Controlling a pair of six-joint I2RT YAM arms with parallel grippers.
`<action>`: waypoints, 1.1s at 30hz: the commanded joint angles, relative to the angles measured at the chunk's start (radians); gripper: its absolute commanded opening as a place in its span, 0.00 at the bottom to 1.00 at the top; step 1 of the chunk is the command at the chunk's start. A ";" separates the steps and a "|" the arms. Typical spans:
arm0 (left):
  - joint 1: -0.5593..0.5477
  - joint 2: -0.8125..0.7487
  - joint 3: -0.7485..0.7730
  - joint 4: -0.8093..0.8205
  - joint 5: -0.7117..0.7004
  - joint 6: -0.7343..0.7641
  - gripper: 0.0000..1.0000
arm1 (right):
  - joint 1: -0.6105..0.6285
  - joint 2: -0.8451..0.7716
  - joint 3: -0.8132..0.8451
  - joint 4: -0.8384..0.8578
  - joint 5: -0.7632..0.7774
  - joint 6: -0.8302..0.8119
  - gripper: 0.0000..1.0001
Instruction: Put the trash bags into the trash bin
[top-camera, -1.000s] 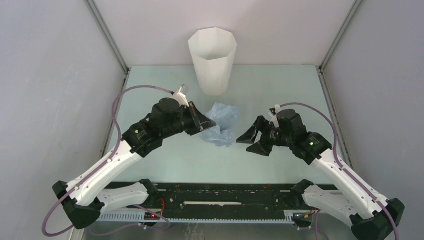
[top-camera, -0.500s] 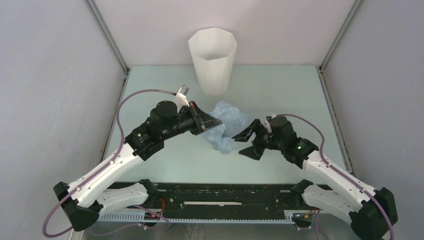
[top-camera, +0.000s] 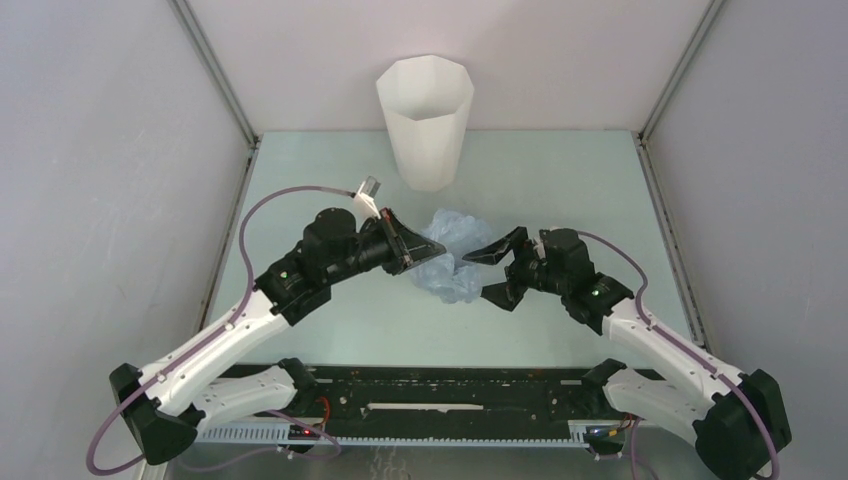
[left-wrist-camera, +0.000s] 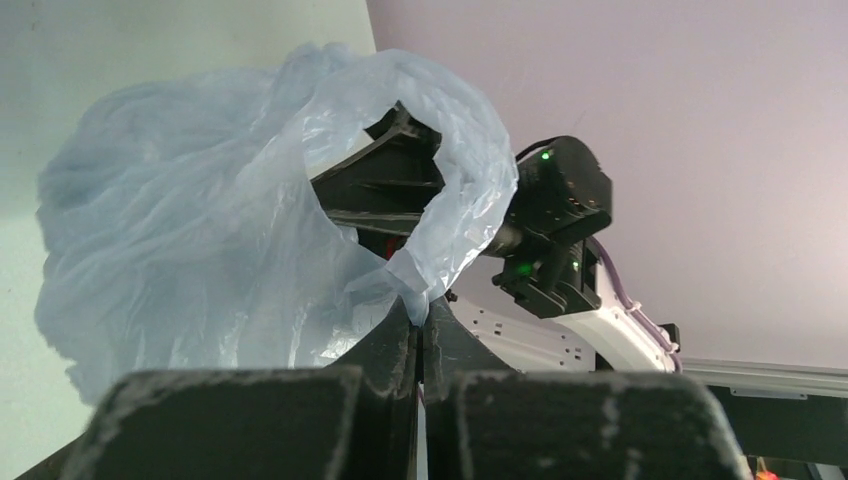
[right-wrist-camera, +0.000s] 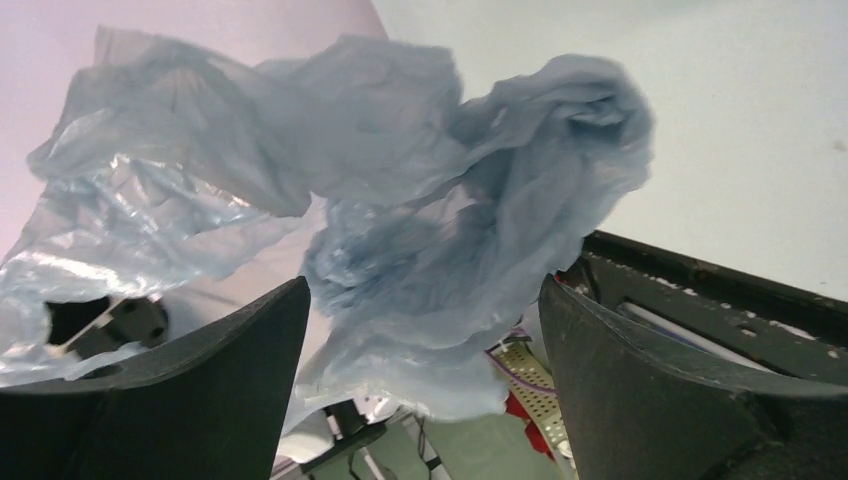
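The pale-blue trash bag hangs crumpled between my two grippers at mid-table. My left gripper is shut on a fold of the trash bag, its tips pinching the film. My right gripper is open, its two fingers spread on either side of the bag's right end, one finger on the far side and the other on the near side. The white faceted trash bin stands upright at the far middle, apart from both grippers.
Grey enclosure walls close in the left, right and back. A black rail with the arm bases runs along the near edge. The pale green tabletop lies around the bin.
My right gripper has moved left up to the bag, its fingers now spanning the bag's right end. My left gripper has barely moved and is still shut on the bag.
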 joint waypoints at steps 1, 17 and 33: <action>0.006 -0.021 -0.039 0.072 0.025 -0.032 0.00 | 0.014 -0.007 0.000 0.082 -0.017 0.114 0.94; 0.061 -0.052 -0.059 0.051 0.038 -0.001 0.00 | -0.140 0.011 0.024 0.081 -0.062 -0.168 0.00; -0.001 0.158 0.717 -0.395 -0.377 0.441 0.00 | 0.160 0.196 1.209 -0.675 0.463 -1.201 0.00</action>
